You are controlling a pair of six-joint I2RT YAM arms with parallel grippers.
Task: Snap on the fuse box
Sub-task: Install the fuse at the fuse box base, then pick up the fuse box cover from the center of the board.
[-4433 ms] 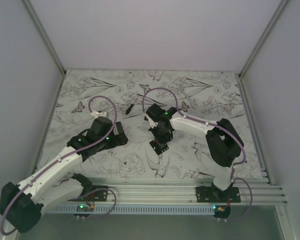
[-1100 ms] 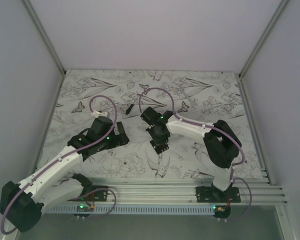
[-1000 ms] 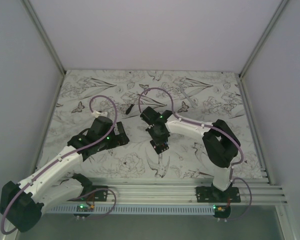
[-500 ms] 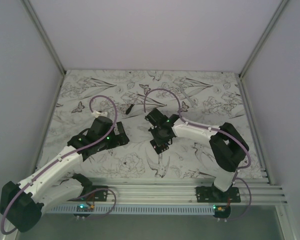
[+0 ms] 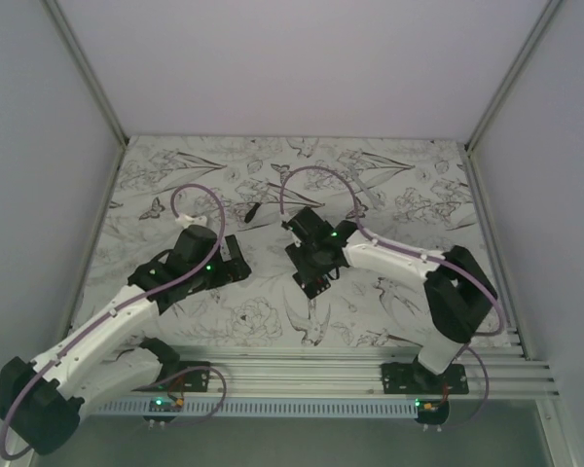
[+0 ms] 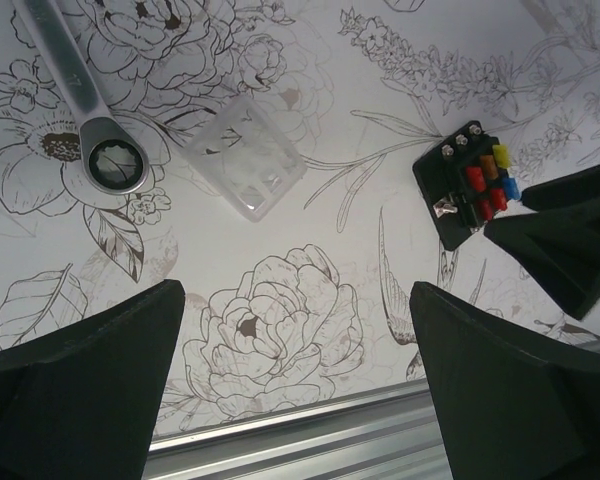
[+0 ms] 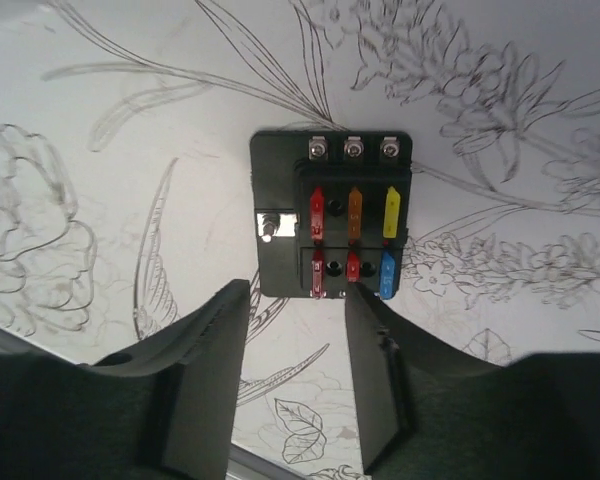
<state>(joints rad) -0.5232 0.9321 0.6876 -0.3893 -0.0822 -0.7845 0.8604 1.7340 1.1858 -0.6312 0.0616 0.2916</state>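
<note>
Set against the overhead view from a few seconds earlier, the right arm's elbow is seen swung further out to the right, while the right gripper is kept over the same central spot on the table; the left arm is found almost unchanged.

The fuse box is seen lying flat on the table covering, near the centre of the table. It is shown as a black, hard plastic block with rounded corners. Three small metal screws are lined along its far edge and a shiny stud is set at one side. Six translucent fuses are seated in two rows: red, orange and yellow, then red, red and blue.

The right gripper's matte black fingers are held spread apart at the box's near edge, nothing being pinched. The left gripper is likewise held wide apart, well to the left of the box.

A clear, ribbed plastic cover and a polished steel ratchet wrench are seen lying beneath the left wrist camera, on white sheeting printed with fine black flower and bird outlines
</note>
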